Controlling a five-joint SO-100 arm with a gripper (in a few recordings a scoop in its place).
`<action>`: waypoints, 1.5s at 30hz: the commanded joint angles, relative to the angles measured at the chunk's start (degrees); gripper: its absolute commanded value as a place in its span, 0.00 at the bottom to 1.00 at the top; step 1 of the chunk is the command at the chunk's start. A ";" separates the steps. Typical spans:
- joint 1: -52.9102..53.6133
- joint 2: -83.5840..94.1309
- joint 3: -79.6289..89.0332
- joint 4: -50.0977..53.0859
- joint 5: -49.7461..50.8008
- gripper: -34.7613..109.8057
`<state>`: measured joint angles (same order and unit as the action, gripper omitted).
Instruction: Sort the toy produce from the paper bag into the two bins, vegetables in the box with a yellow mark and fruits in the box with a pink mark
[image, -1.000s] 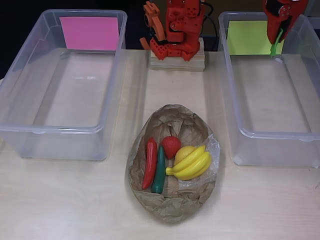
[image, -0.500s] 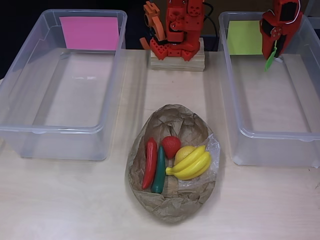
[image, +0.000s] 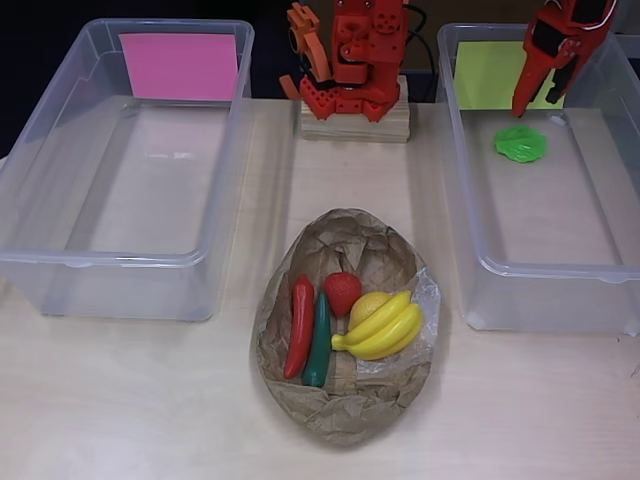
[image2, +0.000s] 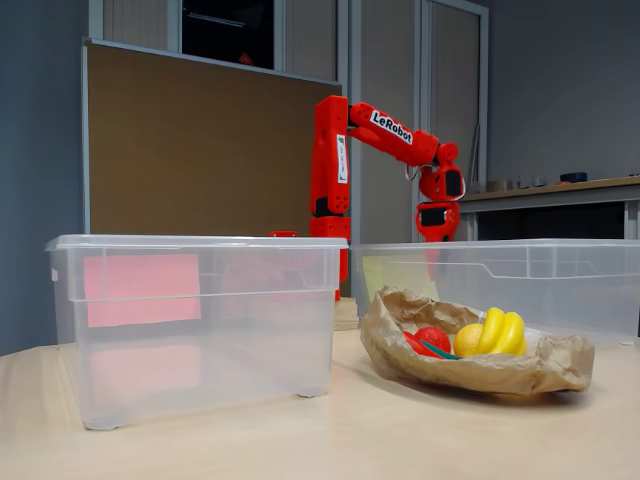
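Jaws are hanging open and empty, having dropped the green leaf (image: 520, 144) into the yellow-marked box (image: 470, 210); overhead is showing it.

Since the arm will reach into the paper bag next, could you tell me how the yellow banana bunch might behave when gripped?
The banana bunch looks like glossy moulded plastic, so probably stiff, light and rather slippery. Its curved shape, resting against the lemon, suggests it may rock or slide in the paper bag.

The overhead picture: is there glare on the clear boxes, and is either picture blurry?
Overhead view: sharp, with soft whitish glare on the floor of the pink-marked bin; the paper bag casts only a faint shadow. Fixed view: slightly soft, the yellow-marked bin hazy, the background dim.
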<state>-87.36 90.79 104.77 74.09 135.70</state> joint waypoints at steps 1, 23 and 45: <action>2.90 3.25 -6.68 4.39 -7.12 0.42; 51.86 15.38 -10.99 -7.82 -117.86 0.31; 78.49 2.72 2.37 -9.23 -143.26 0.40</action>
<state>-7.47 96.24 108.98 65.74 -6.15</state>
